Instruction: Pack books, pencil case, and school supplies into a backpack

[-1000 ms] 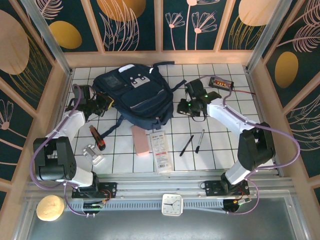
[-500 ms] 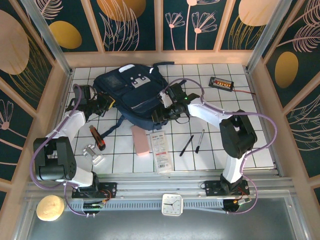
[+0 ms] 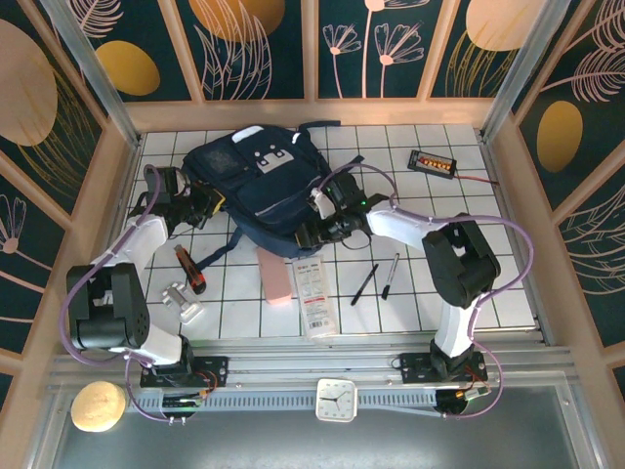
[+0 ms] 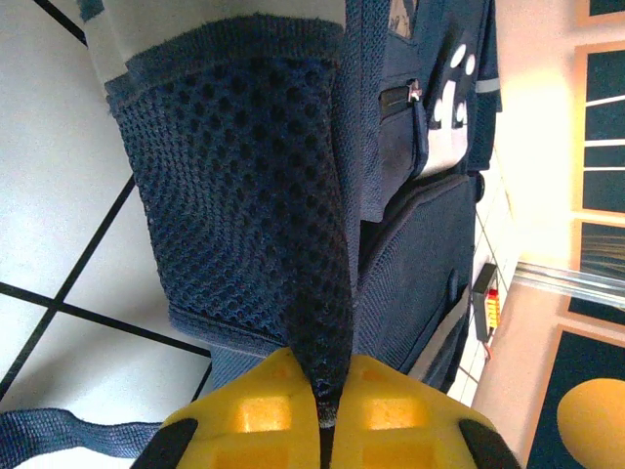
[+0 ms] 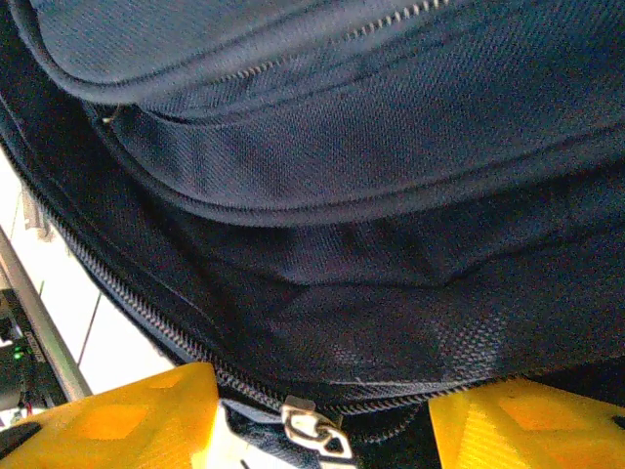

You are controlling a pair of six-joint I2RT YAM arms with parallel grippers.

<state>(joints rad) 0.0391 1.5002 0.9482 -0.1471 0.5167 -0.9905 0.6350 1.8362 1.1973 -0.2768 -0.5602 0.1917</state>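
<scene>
The navy backpack (image 3: 259, 191) lies flat at the back of the tiled table. My left gripper (image 3: 205, 202) sits at its left side, shut on a fold of the backpack's dark mesh pocket (image 4: 293, 195), which is pinched between the yellow fingers (image 4: 264, 415). My right gripper (image 3: 314, 227) is pressed against the backpack's lower right edge and stands open. A metal zip slider (image 5: 317, 430) lies between its spread fingers (image 5: 127, 415), touching neither. In front of the backpack lie the pink pencil case (image 3: 275, 275), the white booklet (image 3: 312, 296) and two dark pens (image 3: 365, 283), (image 3: 390, 275).
A black box with orange lights (image 3: 433, 162) and its cable sit at the back right. An orange-black tool (image 3: 191, 274) and a silver item (image 3: 184, 301) lie at the front left. Wooden walls enclose the table; a clock (image 3: 335, 399) sits on the front rail.
My right gripper has swung left from the open tiles beside the backpack to its lower right edge, over the zip. The left gripper has kept its hold on the mesh.
</scene>
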